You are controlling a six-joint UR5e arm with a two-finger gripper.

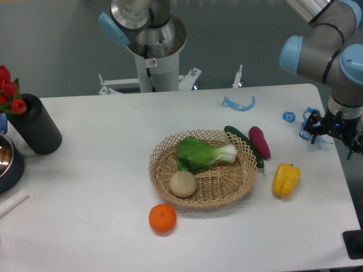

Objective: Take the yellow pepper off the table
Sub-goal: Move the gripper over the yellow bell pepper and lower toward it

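Note:
The yellow pepper (285, 179) lies on the white table (85, 226), right of the wicker basket and near the table's right edge. It is glossy, blocky and tilted a little. My gripper (339, 135) hangs at the far right, above the table edge, up and to the right of the pepper and well apart from it. The gripper's fingers show below its dark body, and they stand wide open. Nothing shows between them.
A wicker basket (245, 180) holds a green bok choy (199, 153) and a beige round vegetable (183, 183). An orange fruit (163, 219) sits in front of it. A cucumber (238, 136) and a purple vegetable (260, 141) lie between basket and pepper. A black vase (37, 127) stands far left.

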